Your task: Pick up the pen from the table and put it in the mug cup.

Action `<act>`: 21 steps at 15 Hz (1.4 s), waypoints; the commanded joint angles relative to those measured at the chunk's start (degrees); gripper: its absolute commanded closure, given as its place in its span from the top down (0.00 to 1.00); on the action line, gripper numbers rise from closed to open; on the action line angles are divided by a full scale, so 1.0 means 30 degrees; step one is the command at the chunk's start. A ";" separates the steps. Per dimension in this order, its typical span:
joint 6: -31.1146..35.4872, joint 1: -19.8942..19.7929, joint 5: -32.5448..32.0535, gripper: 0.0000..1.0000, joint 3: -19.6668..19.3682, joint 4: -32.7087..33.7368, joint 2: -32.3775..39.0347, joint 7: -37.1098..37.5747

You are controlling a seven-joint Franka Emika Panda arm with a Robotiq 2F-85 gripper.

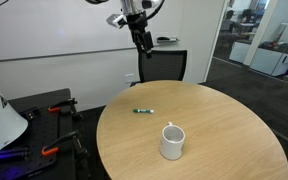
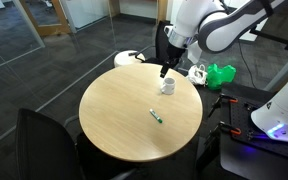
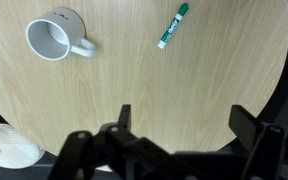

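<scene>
You are at the very beginning of the task. The small slim green pen with a whitish end (image 3: pixel 173 25) lies flat on the large round table with a light tan wood-look top (image 1: pixel 224 130), and nothing holds it. In the wrist view the pen lies slanted. The plain white cylindrical mug with a side handle (image 3: pixel 52 38) stands upright on the same table, well apart from the pen. Its opening faces up, and as far as I can see there is nothing inside.

In an exterior view the black Robotiq gripper (image 1: pixel 141 42) hangs high above the far part of the table, not near the pen. In the wrist view its two dark fingers (image 3: pixel 124 115) are spread wide, with only bare tabletop between them, so it carries nothing.

I judge that the step in hand is the approach to the pen. For the next move, bring the gripper over the middle of the pen. Then turn the wrist so that the fingers close across the thin body and not along it. After that, go down until one fingertip is on each side of the pen. The pen is thin and low, so I think you must go almost to the tabletop. Take care not to press into the wood, and not to push the pen so that it rolls away.
</scene>
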 commanded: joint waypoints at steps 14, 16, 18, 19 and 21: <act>0.5104 0.0259 0.5750 1.00 0.0630 0.4028 1.0528 0.1073; 0.4957 0.0135 0.5930 1.00 0.0692 0.5159 1.1837 0.1019; 0.4747 0.0056 0.6078 1.00 0.0826 0.6214 1.3068 0.0983; 0.4674 0.0027 0.6126 1.00 0.0913 0.6668 1.3665 0.0951; 0.4094 0.0139 0.5999 1.00 0.0965 0.7425 1.4566 0.0869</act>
